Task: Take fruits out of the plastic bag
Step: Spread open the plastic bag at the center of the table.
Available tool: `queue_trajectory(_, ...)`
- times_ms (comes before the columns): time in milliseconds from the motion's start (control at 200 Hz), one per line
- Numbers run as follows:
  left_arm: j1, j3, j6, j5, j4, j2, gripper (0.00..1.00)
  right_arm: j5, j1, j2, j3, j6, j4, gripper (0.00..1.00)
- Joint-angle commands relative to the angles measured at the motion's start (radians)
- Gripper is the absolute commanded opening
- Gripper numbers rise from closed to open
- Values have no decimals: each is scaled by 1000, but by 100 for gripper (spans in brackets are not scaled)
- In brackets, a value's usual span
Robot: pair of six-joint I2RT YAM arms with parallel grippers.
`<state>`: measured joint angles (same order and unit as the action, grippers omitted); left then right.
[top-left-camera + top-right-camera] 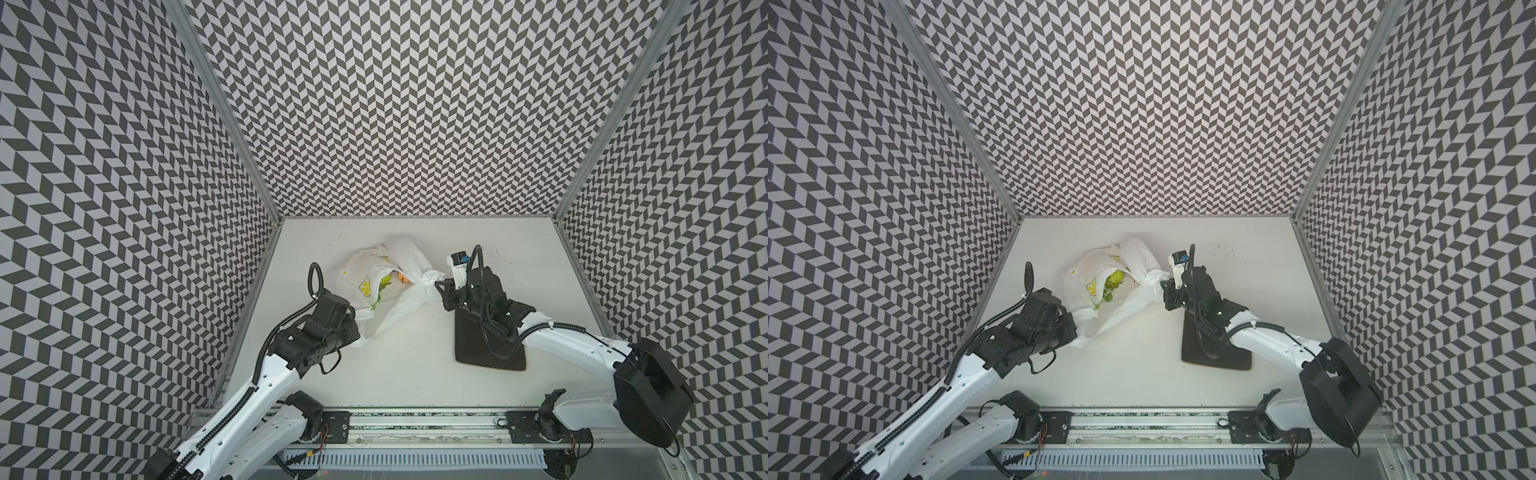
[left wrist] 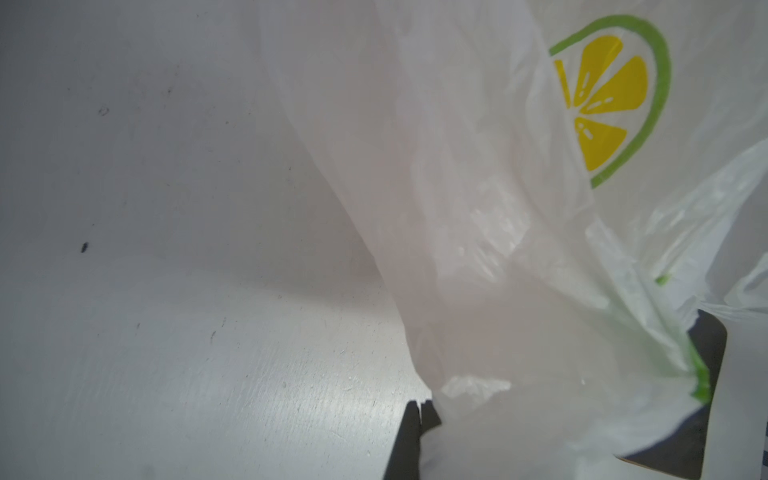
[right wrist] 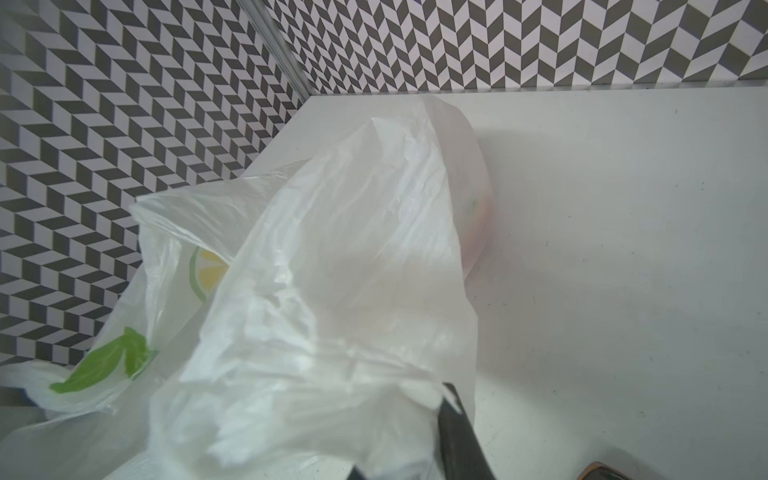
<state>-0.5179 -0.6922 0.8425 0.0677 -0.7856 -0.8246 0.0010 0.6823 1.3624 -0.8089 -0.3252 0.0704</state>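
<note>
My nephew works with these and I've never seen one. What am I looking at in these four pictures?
Two white robot arms stand at a white table, each ending in a two-finger gripper. Two pictures look down from overhead; the other two come from cameras on the wrists. On the table lie a plastic bag with a green fruit and an orange fruit showing inside, and a dark plate. The left gripper pinches the bag. The right gripper is at the bag's other edge; whether it grips is unclear.

Thin plastic bag [image 1: 399,253]: crinkly, translucent, glossy film. Matt white table [image 1: 415,365], lightly scuffed. Dark matt plate [image 1: 469,349].
</note>
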Motion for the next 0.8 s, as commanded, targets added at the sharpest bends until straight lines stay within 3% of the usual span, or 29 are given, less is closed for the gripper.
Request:
queue_trajectory(0, -6, -18, -41, -66, 132, -26, 0, -24, -1, -26, -111, -4, -67, 45)
queue_trajectory(145, -7, -27, -42, -80, 193, -48, 0, -92, 0, -145, -181, 45, -165, 65)
queue_trajectory(245, -7, -25, -24, -72, 223, -41, 0, -161, 3, -266, -163, 67, -183, 67)
queue_trajectory(340, -8, -27, -2, -68, 239, -36, 0, -211, 33, -366, -133, 67, -180, 63)
queue_trajectory(461, -7, -35, 10, -56, 246, -35, 0, -208, 151, -385, -144, 111, -187, 56)
queue_trajectory(611, -8, -35, 12, -40, 240, -34, 0, -128, 305, -280, -160, 186, -75, 46)
queue_trajectory(791, -7, -39, 38, -27, 230, -17, 0, 67, 368, -66, -198, 134, 118, 36)
